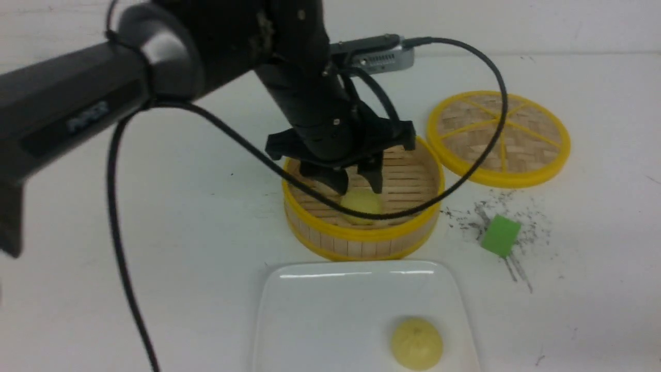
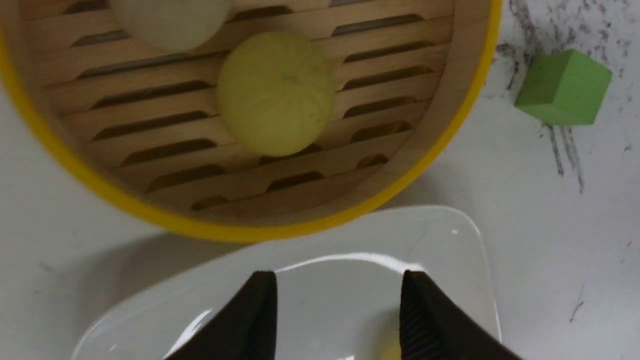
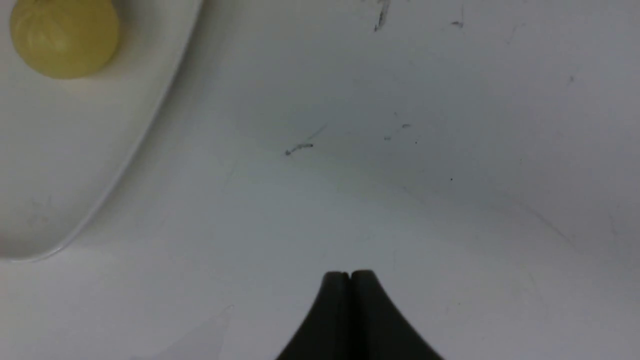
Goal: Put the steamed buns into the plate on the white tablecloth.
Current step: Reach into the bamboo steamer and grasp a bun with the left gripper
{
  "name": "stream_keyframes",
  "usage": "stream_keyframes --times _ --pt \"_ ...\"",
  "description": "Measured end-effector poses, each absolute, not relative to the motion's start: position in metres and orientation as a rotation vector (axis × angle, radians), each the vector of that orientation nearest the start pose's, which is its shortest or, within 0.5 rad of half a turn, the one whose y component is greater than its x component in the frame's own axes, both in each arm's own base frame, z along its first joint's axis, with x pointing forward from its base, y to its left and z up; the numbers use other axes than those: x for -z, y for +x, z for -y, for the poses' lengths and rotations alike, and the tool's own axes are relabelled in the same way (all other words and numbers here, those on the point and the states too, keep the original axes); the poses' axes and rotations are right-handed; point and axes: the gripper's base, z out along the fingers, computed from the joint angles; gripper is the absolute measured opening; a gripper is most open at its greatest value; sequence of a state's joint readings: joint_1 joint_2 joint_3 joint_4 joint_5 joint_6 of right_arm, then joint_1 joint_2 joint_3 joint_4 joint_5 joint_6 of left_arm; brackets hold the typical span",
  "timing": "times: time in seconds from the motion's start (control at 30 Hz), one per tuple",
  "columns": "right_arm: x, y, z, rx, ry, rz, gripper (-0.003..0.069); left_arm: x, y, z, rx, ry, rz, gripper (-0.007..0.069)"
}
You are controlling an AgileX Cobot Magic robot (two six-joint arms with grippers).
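The white plate (image 1: 335, 310) lies on the white tablecloth (image 1: 155, 232) at the front, with one pale yellow bun (image 1: 417, 342) in its right part. A second pale yellow bun (image 1: 361, 205) sits in the bamboo steamer (image 1: 361, 240) behind the plate. My left gripper (image 1: 356, 183) hangs open and empty just above that bun. The left wrist view shows this yellow bun (image 2: 276, 92), an off-white bun (image 2: 170, 20) beside it in the steamer, and the open fingers (image 2: 260, 310). My right gripper (image 3: 350, 274) is shut and empty over bare cloth beside the plate (image 3: 75, 165); it is out of the front view.
The yellow-rimmed woven lid (image 1: 498, 137) lies flat to the right behind the steamer. A green cube (image 1: 500, 235) sits on dark scuff marks to the right of the steamer. The left arm's black cable (image 1: 485, 139) loops over the steamer and the lid.
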State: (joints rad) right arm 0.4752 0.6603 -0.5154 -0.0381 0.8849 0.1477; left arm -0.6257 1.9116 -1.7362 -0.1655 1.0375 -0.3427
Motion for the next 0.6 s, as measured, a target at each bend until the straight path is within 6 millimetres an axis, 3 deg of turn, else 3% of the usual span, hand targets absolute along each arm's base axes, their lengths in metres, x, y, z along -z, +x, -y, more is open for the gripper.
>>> stream_keyframes --times 0.13,0.37,0.6 --pt "-0.261 0.095 -0.046 -0.21 -0.428 -2.478 -0.0012 -0.276 0.358 0.274 0.445 0.343 -2.773 0.0361" --pt "-0.261 0.095 -0.046 -0.21 -0.428 -2.477 -0.0009 -0.242 0.373 0.281 0.349 0.349 -2.816 0.0361" --pt "-0.261 0.095 -0.046 -0.212 -0.428 -2.477 -0.0007 -0.237 0.379 0.279 0.275 0.375 -2.774 0.037"
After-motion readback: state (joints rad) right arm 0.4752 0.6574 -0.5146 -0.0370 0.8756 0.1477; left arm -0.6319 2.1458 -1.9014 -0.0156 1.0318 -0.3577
